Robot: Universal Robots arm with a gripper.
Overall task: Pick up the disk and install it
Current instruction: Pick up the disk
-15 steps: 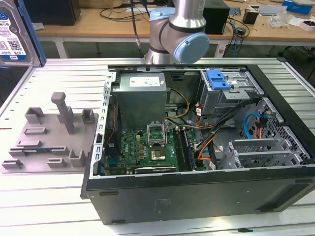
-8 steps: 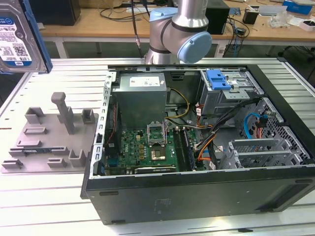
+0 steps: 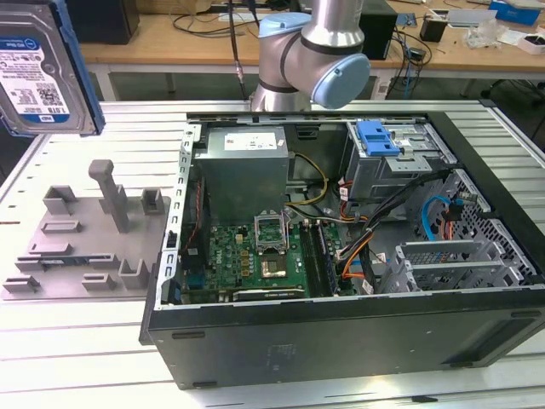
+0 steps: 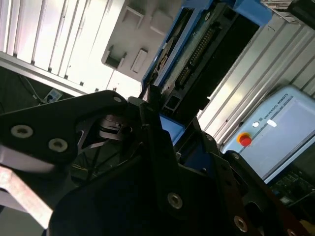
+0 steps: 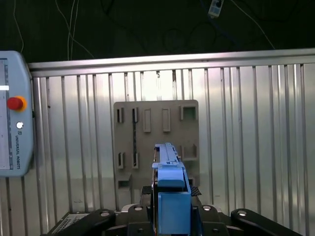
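My fingers (image 4: 158, 145) gripped the disk (image 3: 43, 68) high over the grey tray (image 3: 85, 247); I had to hold it tight and straight.

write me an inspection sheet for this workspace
surface: ribbed metal table, carrying a grey fixture tray and an open computer case
job's things: disk held aloft, off the tray
clutter: small items on the back bench
gripper: gripper shut on the disk
cables: wire bundles inside the case
surroundings: teach pendant beside the table
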